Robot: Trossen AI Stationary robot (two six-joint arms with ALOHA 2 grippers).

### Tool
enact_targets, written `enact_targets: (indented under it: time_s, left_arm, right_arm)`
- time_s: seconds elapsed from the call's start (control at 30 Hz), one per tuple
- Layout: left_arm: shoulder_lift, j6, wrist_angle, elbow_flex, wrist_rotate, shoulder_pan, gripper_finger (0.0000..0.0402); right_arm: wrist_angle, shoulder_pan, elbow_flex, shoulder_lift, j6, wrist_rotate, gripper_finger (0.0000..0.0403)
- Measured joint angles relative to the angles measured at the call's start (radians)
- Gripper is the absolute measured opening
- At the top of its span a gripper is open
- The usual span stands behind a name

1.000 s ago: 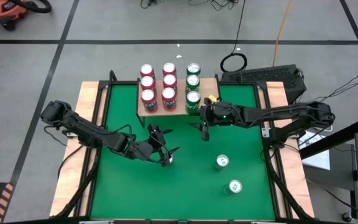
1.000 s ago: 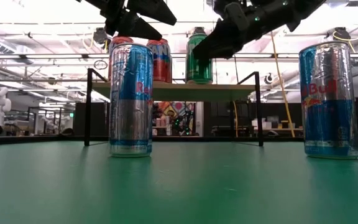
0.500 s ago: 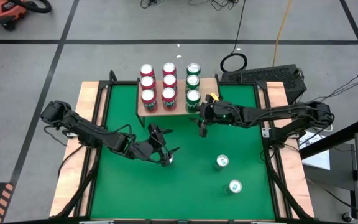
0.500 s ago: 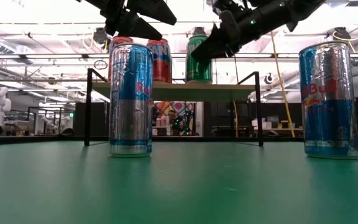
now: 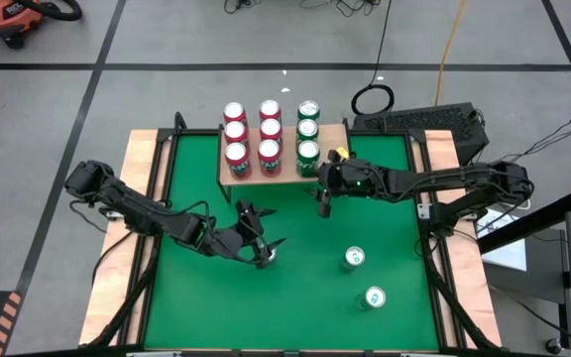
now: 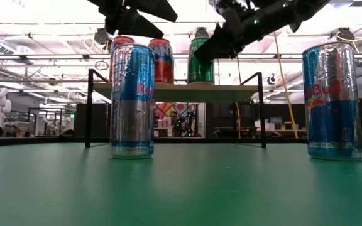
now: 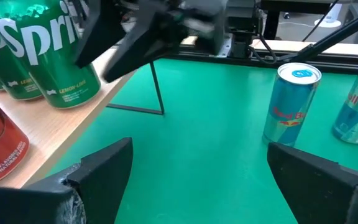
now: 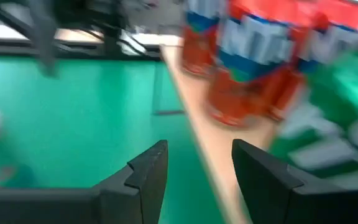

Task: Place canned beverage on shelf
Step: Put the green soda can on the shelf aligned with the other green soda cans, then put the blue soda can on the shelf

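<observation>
The shelf (image 5: 285, 177) is a light-wood board on thin black legs at the table's far edge. It holds several red cans (image 5: 252, 134) and three green cans (image 5: 307, 131). A silver-blue can (image 5: 269, 255) stands upright on the green table, and it also shows in the low view (image 6: 132, 100). My left gripper (image 5: 263, 230) is open and empty just above and behind this can. My right gripper (image 5: 322, 206) is open and empty in front of the shelf's right end, below the green cans. Its own view shows the red cans (image 8: 241, 68) close by.
Two more silver-blue cans stand upright on the table's right half, one (image 5: 354, 259) nearer the middle and one (image 5: 374, 297) nearer the front edge. Both show in the left wrist view (image 7: 294, 102). The shelf's black legs (image 6: 91, 107) stand on the table. Green table lies bare at front left.
My right gripper has drawn a little toward the far edge and the shelf, staying open. My left gripper has kept its place over the can. The front green can has moved slightly back on the shelf.
</observation>
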Motion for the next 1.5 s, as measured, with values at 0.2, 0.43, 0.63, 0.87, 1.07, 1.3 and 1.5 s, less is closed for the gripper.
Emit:
enact_targets:
  time_s: [0.2,0.43,0.63,0.87,1.07,1.3,1.5]
  left_arm:
    - [0.000,0.000,-0.017,0.001,0.000,-0.033,0.0370]
    - [-0.045,-0.117,-0.227,0.002,0.001,-0.114,0.0370]
    - [-0.069,-0.268,-0.322,0.002,0.028,-0.211,0.0370]
    - [-0.026,-0.471,-0.326,0.002,-0.074,-0.290,0.0370]
    - [0.115,-0.685,-0.365,0.001,-0.182,-0.328,0.0370]
    - [0.325,-0.783,-0.195,0.001,-0.429,-0.339,0.0370]
    - [0.394,-0.783,-0.140,0.001,-0.511,-0.285,0.0370]
  right_arm:
    - [-0.076,0.107,0.000,-0.021,0.106,-0.019,0.0171]
    - [-0.157,0.317,0.000,-0.040,0.260,-0.013,0.0171]
    - [-0.169,0.494,0.000,-0.040,0.292,0.097,0.0171]
    - [-0.167,0.597,0.000,-0.040,0.286,0.198,0.0171]
    - [-0.167,0.624,0.000,-0.040,0.286,0.225,0.0171]
    - [-0.161,0.630,0.000,-0.040,0.283,0.226,0.0171]
    - [-0.161,0.628,0.000,-0.040,0.252,0.276,0.0171]
